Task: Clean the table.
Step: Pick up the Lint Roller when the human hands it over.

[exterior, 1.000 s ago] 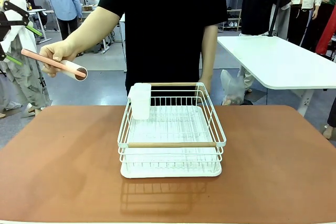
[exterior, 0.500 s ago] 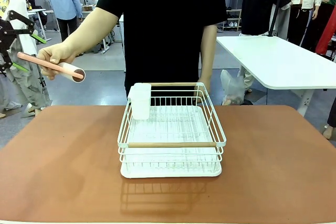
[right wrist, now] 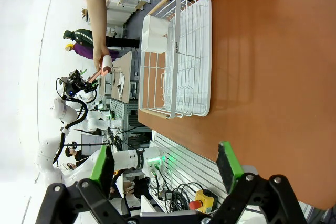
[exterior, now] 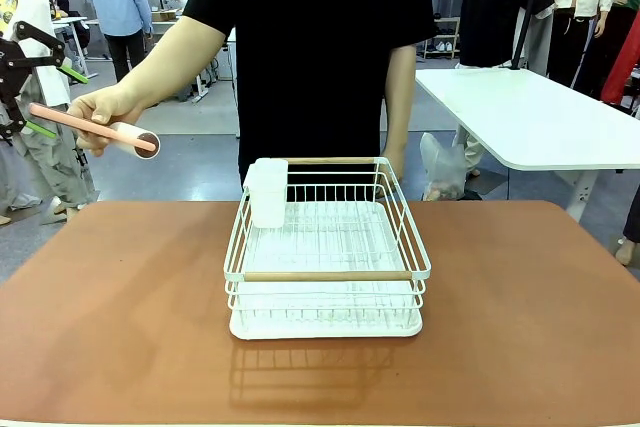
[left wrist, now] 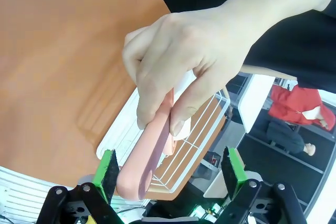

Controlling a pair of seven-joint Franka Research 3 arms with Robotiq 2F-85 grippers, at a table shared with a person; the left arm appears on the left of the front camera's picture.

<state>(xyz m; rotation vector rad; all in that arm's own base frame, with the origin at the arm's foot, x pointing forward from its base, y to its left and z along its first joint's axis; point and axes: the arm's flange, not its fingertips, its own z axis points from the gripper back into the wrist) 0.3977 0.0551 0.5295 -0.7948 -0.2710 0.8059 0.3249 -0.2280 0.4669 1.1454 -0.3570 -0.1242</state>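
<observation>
Over on the front cam, my left pincer (exterior: pixel 56 101) hung at the left edge, out past the desk (exterior: pixel 120 327), jaws spread wide. The person's hand (exterior: pixel 100 107) was poking a pink-handled roller (exterior: pixel 95 125) handle-first into the gap. A dish rack (exterior: pixel 327 275) sat mid-desk with a white cup (exterior: pixel 268 192) in its far-left corner, and the rest of the brown top was bare.

Left wrist cam was the useful one. The roller's handle (left wrist: pixel 147 161) lay between my green pads, closer to one of them, and as far as I could tell it touched neither. The person's fingers (left wrist: pixel 181 114) were wrapped round it just above. My take: centre the handle first, pinch the free end well clear of those fingertips, squeeze slowly, and don't tug until the hand lets go. Go too high and I'd nip a finger.

Right wrist cam: my right pincer (right wrist: pixel 166 162) was spread too, holding nothing, hovering over the desk's edge with the rack farther off.
</observation>
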